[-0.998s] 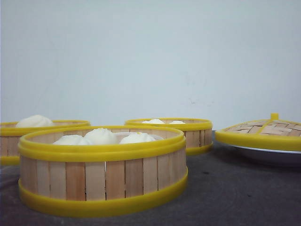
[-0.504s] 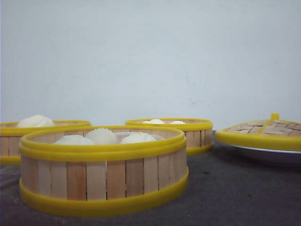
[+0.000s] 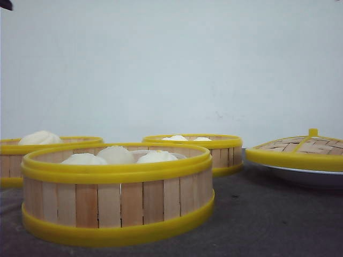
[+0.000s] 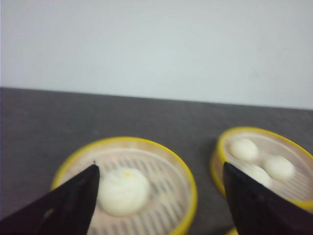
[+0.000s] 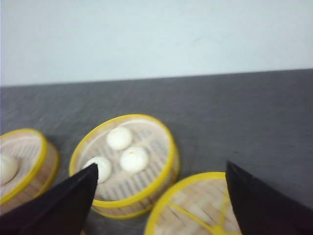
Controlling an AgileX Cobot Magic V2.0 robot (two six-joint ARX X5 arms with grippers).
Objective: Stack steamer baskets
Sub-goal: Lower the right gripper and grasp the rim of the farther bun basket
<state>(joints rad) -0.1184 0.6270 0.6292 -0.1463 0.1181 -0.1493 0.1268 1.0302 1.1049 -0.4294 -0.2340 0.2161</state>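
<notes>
Nearest in the front view, a round shallow steamer basket of light wooden slats with yellow plastic rims (image 3: 118, 193) sits on the dark grey bench (image 3: 268, 219), holding three white buns (image 3: 115, 155). Behind it to the left stands a second matching basket (image 3: 10, 158) with one white bun (image 3: 38, 138), and farther back, right of centre, a third matching basket (image 3: 214, 150) with three small buns. All three stand apart, none stacked. At the right, a flat woven lid with a yellow rim and knob (image 3: 300, 150) rests on a white plate (image 3: 305, 175).

The left pincer (image 4: 159, 196) hangs released above the single-bun basket, black fingers (image 4: 73, 203) spread wide. The right pincer (image 5: 159, 196) is likewise released, holding nothing, over the far basket and the lid. A pale wall (image 3: 171, 64) closes the scene behind
</notes>
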